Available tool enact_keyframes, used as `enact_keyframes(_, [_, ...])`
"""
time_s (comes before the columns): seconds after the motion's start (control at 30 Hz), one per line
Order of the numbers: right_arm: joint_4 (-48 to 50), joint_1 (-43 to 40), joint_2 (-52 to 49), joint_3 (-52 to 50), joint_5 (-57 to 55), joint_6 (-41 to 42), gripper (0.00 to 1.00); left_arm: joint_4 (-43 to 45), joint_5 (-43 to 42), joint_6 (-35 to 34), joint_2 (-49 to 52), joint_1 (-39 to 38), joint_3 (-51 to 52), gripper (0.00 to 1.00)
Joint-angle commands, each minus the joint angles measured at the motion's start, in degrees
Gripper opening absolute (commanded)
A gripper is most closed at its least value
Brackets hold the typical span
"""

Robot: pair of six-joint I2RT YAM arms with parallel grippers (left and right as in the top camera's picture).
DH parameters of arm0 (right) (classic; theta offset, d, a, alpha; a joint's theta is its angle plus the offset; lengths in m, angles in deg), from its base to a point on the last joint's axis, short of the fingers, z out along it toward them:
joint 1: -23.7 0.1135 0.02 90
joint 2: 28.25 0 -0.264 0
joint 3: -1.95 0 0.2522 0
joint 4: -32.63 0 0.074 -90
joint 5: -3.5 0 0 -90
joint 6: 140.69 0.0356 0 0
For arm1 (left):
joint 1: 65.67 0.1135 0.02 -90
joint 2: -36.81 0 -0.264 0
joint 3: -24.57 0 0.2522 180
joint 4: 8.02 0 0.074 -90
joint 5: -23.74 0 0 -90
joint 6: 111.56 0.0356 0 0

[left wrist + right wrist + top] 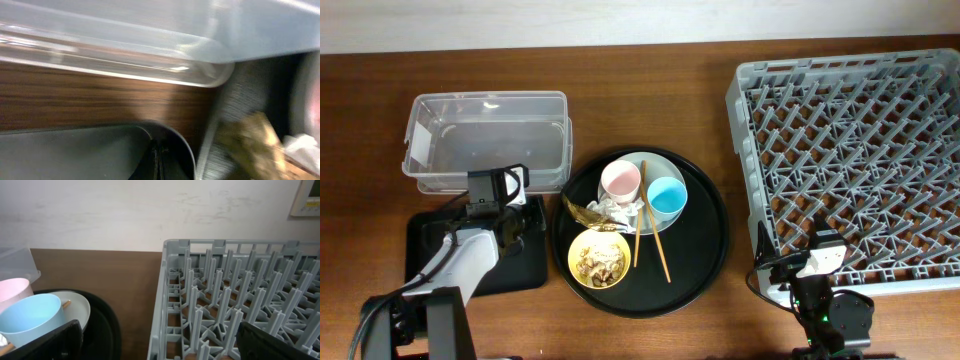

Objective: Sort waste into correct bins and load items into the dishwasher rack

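Nothing is looking done: the grey dishwasher rack (pixel 850 150) is standing empty at the tabletop's right, the clear box (pixel 485 140) and shallow black tray (pixel 530 270) holding no waste. The plate (pixel 660 165), scrap-filled yellow bowl (pixel 572 258), pink cup (pixel 620 180), blue cup (pixel 666 195), chopsticks (pixel 640 215), napkin (pixel 618 212) and wrapper (pixel 582 212) are all waiting on the round tray (pixel 705 240). The right gripper (pixel 158 332) is hanging spread, empty; the left gripper (pixel 156 160) is clenched.

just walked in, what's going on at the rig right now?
Sorting hasn't visibly begun. The left gripper is over the shallow black tray beside the clear box; its jaws are shut. The right gripper is open at the empty dishwasher rack's near edge. The pink cup, blue cup, plate, yellow bowl, napkin, wrapper and chopsticks all sit on the round tray.
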Motion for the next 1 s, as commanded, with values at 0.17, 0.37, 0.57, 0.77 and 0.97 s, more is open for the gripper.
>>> enact_keyframes(0.17, [-0.1,0.2,0.4,-0.4,-0.1,0.1,0.99,-0.9,-14.5,3.9,0.6,0.2,0.1,0.01])
enact_keyframes(0.37, [-0.1,0.2,0.4,-0.4,-0.1,0.1,0.99,-1.0,-2.2,4.7,-0.1,0.2,0.1,0.01])
enact_keyframes(0.57, [-0.1,0.2,0.4,-0.4,-0.1,0.1,0.99,1.8,3.1,4.5,-4.7,0.2,0.0,0.01])
enact_keyframes(0.77, [-0.1,0.2,0.4,-0.4,-0.1,0.1,0.99,1.1,4.9,1.7,-11.7,0.2,0.0,0.02])
enact_keyframes(0.97, [-0.1,0.2,0.4,-0.4,-0.1,0.1,0.99,-14.8,0.2,-4.9,-19.5,0.2,0.0,0.03])
